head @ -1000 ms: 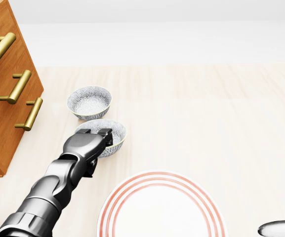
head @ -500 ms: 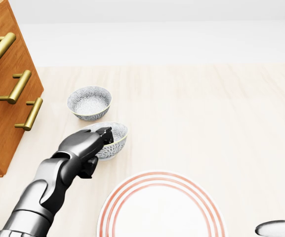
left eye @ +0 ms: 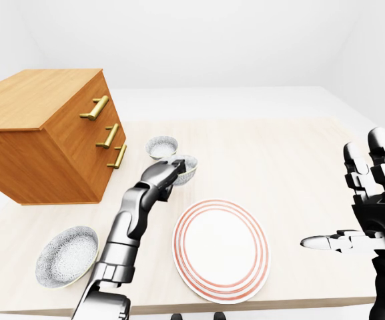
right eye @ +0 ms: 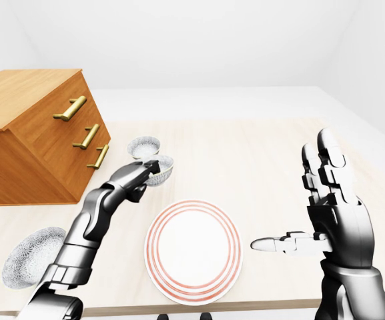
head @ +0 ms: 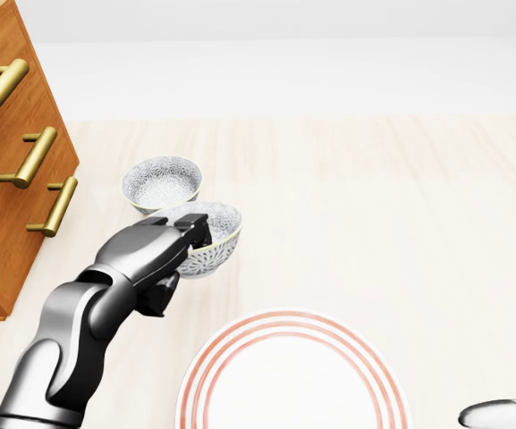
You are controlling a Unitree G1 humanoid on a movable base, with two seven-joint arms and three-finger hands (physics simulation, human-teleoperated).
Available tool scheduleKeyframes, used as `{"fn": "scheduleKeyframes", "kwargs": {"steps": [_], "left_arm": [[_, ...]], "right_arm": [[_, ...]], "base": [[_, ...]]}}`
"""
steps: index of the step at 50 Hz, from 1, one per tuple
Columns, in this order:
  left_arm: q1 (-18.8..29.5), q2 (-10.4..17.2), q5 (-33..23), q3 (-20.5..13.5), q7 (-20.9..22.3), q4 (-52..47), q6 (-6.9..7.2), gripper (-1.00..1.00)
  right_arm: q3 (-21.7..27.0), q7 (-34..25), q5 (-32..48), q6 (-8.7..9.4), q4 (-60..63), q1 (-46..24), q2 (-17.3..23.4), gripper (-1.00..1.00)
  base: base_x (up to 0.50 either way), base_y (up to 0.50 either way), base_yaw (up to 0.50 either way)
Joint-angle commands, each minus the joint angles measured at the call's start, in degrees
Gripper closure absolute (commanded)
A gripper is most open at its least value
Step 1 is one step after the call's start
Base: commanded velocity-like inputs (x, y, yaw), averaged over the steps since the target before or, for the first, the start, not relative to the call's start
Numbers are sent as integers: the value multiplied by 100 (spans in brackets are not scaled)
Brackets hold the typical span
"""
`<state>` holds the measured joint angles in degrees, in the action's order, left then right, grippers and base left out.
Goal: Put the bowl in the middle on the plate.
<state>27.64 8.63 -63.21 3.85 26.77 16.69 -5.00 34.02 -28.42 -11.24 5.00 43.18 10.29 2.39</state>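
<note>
Middle bowl (head: 211,236) empty, in left fingers (head: 193,234)

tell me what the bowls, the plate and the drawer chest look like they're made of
Bowls, such as the middle bowl in the left hand: probably glazed ceramic, with a fine grey-white speckled pattern and a pale rim.
Plate: likely glossy ceramic, smooth white with red rings round the edge.
Drawer chest: looks like warm brown wood with visible grain; its handles appear to be brushed brass, a golden sheen.

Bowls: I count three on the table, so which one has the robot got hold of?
The middle bowl, nearest the plate. The left hand grips its rim and it sits tilted. The bowl by the drawers and the one near the table's edge stand untouched.
</note>
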Motion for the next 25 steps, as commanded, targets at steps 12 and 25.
{"fn": "scheduleKeyframes", "kwargs": {"steps": [12,25], "left_arm": [[-973,-265,-540,-67,1069,-2616,0,100],[-1410,-505,-505,105,1323,-3850,0,100]], "right_arm": [[3,0,2,0,49,0,-5,-100],[-31,-47,53,0,-66,23,-23,-100]], "base": [[0,0,0],[0,0,0]]}}
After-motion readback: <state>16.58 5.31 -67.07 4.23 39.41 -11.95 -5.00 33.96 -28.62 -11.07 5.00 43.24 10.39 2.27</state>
